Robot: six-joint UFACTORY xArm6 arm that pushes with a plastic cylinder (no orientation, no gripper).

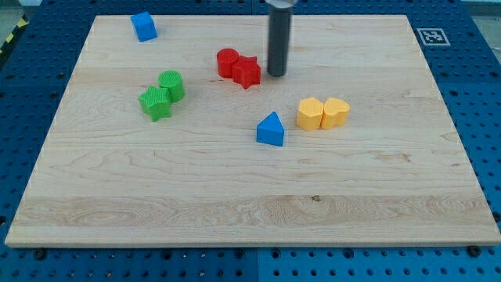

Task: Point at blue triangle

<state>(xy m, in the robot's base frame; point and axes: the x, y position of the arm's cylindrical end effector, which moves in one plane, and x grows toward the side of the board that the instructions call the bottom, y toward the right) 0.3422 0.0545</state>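
Observation:
The blue triangle [271, 130] lies near the middle of the wooden board [250, 211]. My tip [277, 74] stands above it in the view, a clear gap away, just to the right of the red star block [246, 72]. The dark rod rises from the tip to the view's top edge.
A red cylinder [227, 62] touches the red star's left side. A green cylinder [171, 84] and a green star block [156, 103] sit at the left. Two yellow blocks [310, 113] [336, 112] lie right of the blue triangle. A blue cube [144, 26] is at top left.

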